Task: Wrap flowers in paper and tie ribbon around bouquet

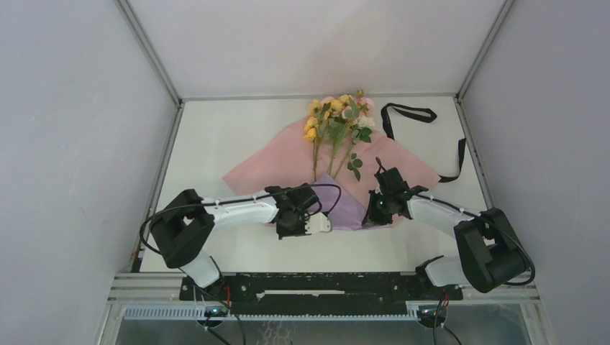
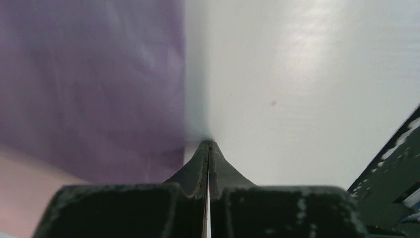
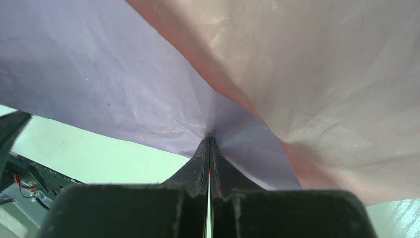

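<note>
The flowers lie on the paper, blooms toward the far wall and stems pointing near. The paper shows its pink face, and its near part is folded up over the stem ends with the lilac face showing. My right gripper is shut on the paper at the fold's right corner; the sheet puckers at its tips. My left gripper is shut, its tips just beside the lilac paper's near edge, with nothing seen between them. The ribbon lies loose at the far right.
The ribbon's other end trails along the right wall. The white table is boxed in by grey walls on three sides. A black rail runs along the near edge between the arm bases.
</note>
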